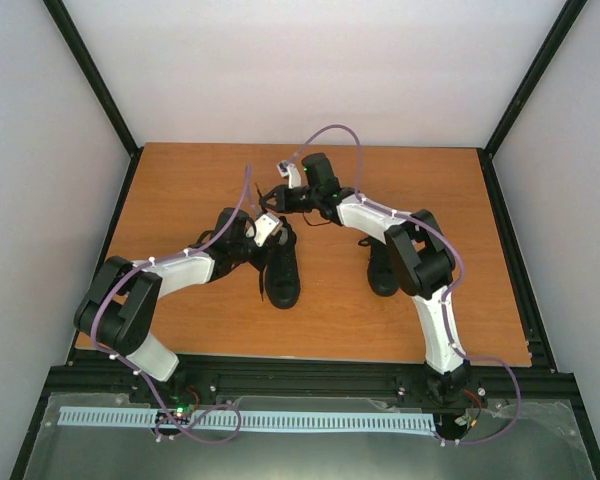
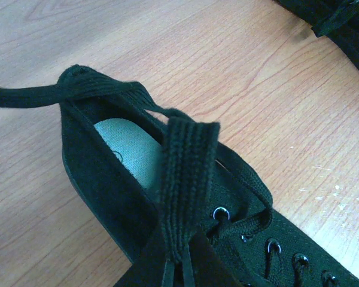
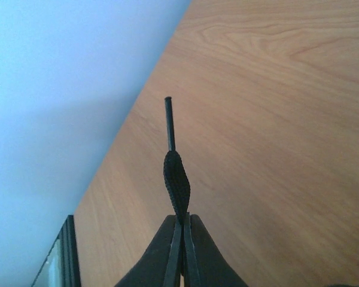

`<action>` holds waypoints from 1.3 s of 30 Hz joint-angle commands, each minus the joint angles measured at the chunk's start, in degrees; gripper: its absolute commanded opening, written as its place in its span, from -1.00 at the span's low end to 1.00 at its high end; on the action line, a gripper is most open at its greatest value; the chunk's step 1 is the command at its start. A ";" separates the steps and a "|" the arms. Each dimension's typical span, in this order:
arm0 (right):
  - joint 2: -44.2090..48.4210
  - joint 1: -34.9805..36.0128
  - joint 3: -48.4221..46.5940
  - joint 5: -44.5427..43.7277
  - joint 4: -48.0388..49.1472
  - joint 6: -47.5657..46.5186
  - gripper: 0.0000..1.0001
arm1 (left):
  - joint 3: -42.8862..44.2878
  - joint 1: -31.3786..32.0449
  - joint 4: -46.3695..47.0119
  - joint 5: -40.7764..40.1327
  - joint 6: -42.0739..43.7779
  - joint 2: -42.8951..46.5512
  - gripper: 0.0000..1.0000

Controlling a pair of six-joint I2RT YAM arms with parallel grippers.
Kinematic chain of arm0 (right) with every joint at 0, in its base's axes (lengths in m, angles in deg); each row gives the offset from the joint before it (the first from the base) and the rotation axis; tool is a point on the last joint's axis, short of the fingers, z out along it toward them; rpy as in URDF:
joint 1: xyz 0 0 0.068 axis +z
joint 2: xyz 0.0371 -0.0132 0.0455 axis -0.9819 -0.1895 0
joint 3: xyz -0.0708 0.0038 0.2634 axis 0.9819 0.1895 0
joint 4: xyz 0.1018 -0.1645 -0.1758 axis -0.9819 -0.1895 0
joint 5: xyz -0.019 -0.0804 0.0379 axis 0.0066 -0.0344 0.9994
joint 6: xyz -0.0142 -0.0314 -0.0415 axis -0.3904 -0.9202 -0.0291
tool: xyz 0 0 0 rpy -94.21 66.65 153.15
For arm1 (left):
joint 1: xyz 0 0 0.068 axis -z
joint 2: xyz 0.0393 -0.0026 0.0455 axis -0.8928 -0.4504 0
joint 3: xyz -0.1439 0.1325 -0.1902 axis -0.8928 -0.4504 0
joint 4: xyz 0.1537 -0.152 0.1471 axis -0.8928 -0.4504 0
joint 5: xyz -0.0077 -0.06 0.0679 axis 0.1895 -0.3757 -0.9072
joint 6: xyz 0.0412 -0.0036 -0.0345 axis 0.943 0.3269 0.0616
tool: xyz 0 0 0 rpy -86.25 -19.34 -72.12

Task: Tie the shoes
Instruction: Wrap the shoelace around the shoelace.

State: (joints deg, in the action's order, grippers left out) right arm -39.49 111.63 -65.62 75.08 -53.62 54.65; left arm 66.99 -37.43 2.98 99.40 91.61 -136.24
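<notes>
1. Wood-grain table [image 1: 180, 190] sits boxed in by white walls on three sides, and the action is mid-board, well clear of every edge. Bare wood lies open to the left of the left arm.
2. Left gripper [image 2: 179, 266] is clamped hard on a flat band of lace [image 2: 188, 173], just above the collar of the left shoe [image 2: 102, 197]. A second strand [image 2: 24, 95] trails off over the heel and out to the left.
3. That shoe stands near the middle of the table, eyelets showing beside the pinch, pale insole visible inside.
4. Right gripper [image 3: 182, 239] is pinched closed on a lace end [image 3: 177, 179] close to its tip, with the stiff aglet poking out toward the far wall. Seen from above, it hangs just beyond the left shoe.
5. This looks like bringing one lace end around a loop of the other to make the bow. Tightening it later calls for an even, opposed, low pull so the light shoe neither slides nor tips. The right grip is so near the tip that a sharp tug could strip it free.
6. Right shoe [image 1: 382, 270] lies near, partly under the right forearm, so that elbow should swing with care. Open wood runs behind the right gripper to the far wall and out to the right edge.
</notes>
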 commanded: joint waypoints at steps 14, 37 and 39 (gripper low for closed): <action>5.52 1.46 -0.71 -7.54 -8.97 -2.79 -0.14 | 1.66 0.39 0.36 0.54 1.12 1.01 -0.98; 17.60 1.62 27.60 -2.69 14.21 9.79 0.08 | 2.23 0.39 -0.23 0.36 1.01 0.36 -0.98; 16.88 1.72 27.43 -2.56 14.04 9.92 0.08 | 2.25 0.37 -0.20 0.50 0.95 0.34 -0.98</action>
State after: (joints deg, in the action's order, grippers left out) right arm -21.24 112.86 -37.67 70.95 -43.30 63.48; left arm 66.99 -37.43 2.96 99.38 92.02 -136.15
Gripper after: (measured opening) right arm 0.539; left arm 0.024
